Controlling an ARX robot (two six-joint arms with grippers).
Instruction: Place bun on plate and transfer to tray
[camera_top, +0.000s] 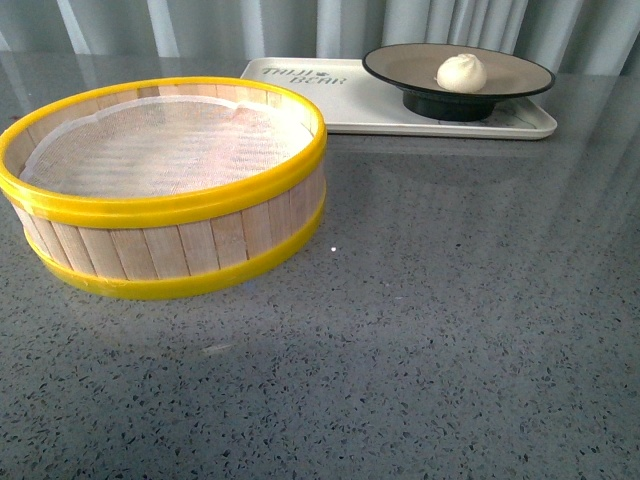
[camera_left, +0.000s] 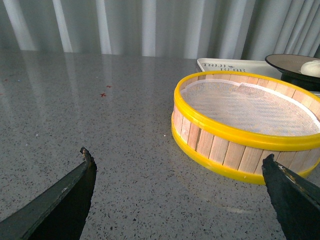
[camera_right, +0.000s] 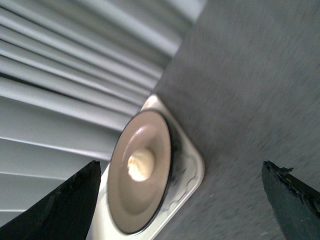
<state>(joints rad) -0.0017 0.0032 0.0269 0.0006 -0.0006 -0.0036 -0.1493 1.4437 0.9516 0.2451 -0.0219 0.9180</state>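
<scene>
While the bun (camera_top: 461, 72) sits in the plate (camera_top: 400, 66), that plate stands on the tray's (camera_top: 350, 112) right part, well to the right of the steamer (camera_top: 160, 255) and farther back. The left gripper (camera_left: 180, 180) is spread wide and empty beside the steamer; the right gripper (camera_right: 182, 197), equally wide and empty, hangs apart from the tray.

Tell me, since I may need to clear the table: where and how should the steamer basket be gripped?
Grip the steamer basket by its wall, one finger inside and one outside the upper yellow rim, coming down from above at the near side. It is too wide to span, stands upright and open-topped, and nothing shows inside but the mesh liner. This is a judgement.
</scene>
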